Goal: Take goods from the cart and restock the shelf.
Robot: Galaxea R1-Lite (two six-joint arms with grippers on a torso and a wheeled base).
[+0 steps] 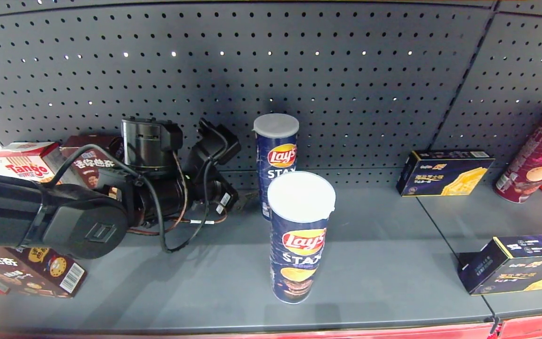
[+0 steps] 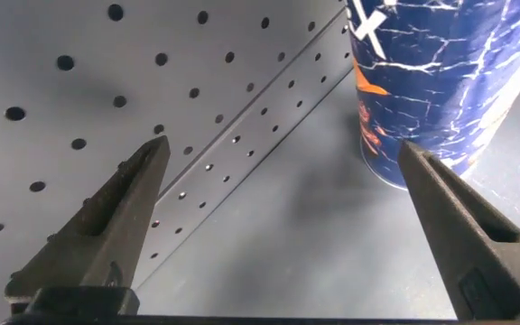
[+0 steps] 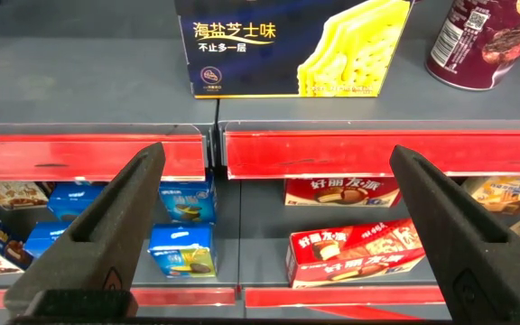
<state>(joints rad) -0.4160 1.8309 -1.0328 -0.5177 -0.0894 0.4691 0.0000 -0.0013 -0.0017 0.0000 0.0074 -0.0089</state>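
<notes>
My left pincer (image 2: 283, 149) stands wide open, holding nothing, just beside the rear chip can (image 1: 275, 155) at mid-frame on the shelf (image 1: 384, 273). Placing looks done; next, I'd back out without nudging it.

Shelf (image 1: 384, 245) room between cans (image 1: 299, 245) and boxes (image 1: 445, 178)

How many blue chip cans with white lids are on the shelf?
2. The front can stands near the shelf edge; the back can stands just behind it, next to the open left claw. The left arm could hide more.
</notes>
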